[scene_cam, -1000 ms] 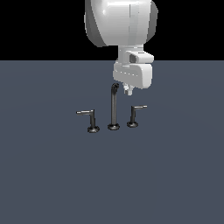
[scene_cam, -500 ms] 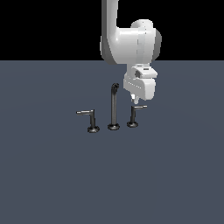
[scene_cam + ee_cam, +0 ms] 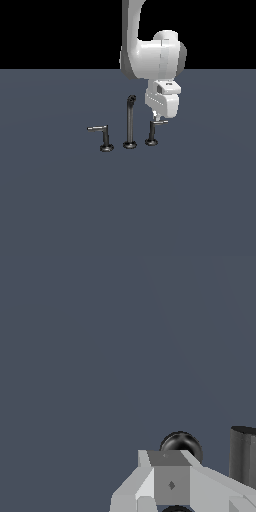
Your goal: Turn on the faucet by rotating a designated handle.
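Exterior view: faucet (image 3: 130, 122) mid-table (image 3: 60, 200), target handle (image 3: 152, 132) on exterior view's right of spout | pincer (image 3: 158, 119) just above its pale lever tip, probably touching; spread or pressed, can't tell | push lever sideways near the tip, keep clear of spout

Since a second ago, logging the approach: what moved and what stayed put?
The arm swung toward the exterior view's right and came down, bringing the gripper right over the handle beside the spout. Whether the fingers touch its lever is unclear. The spout, the twin handle and both levers look unmoved.
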Controlling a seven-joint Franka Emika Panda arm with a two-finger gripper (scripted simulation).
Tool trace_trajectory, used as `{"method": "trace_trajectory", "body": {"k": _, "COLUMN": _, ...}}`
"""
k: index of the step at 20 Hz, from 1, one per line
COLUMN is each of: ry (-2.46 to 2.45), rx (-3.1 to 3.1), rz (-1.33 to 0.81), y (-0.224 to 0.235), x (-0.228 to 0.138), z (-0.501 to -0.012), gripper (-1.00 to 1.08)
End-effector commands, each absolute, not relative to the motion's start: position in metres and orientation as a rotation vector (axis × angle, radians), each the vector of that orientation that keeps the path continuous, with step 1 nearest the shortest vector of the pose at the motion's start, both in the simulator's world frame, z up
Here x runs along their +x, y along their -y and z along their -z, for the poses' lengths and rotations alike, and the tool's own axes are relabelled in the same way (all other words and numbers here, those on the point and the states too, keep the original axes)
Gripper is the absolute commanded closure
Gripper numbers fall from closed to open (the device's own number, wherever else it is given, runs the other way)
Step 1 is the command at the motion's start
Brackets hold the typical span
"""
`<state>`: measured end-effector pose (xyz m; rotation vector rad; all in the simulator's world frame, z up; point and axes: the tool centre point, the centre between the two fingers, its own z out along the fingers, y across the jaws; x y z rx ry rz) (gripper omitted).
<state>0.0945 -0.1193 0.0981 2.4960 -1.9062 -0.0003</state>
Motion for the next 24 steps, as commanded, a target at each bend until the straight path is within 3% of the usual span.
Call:
{"method": "trace_trajectory", "body": {"k": 1, "ry": 1.908, "rx": 2.495, "rz": 0.000, "y": 0.119, "x": 0.095, "z": -0.098, "gripper": 1.08}}
{"method": "trace_trajectory", "body": {"k": 14, "ry": 1.909, "rx": 2.495, "rz": 0.000, "y": 0.149, "x": 0.062, "z": -0.098, "gripper": 1.08}}
{"method": "trace_trajectory", "body": {"k": 16, "ry": 1.899, "rx": 2.513, "rz": -0.011, "y": 0.138, "x": 0.071, "z": -0.098, "gripper": 1.08}}
{"method": "trace_trajectory", "body": {"k": 24, "ry": 1.904, "rx": 2.505, "rz": -0.006, "y": 0.142, "x": 0.045, "z": -0.098, "gripper": 1.08}}
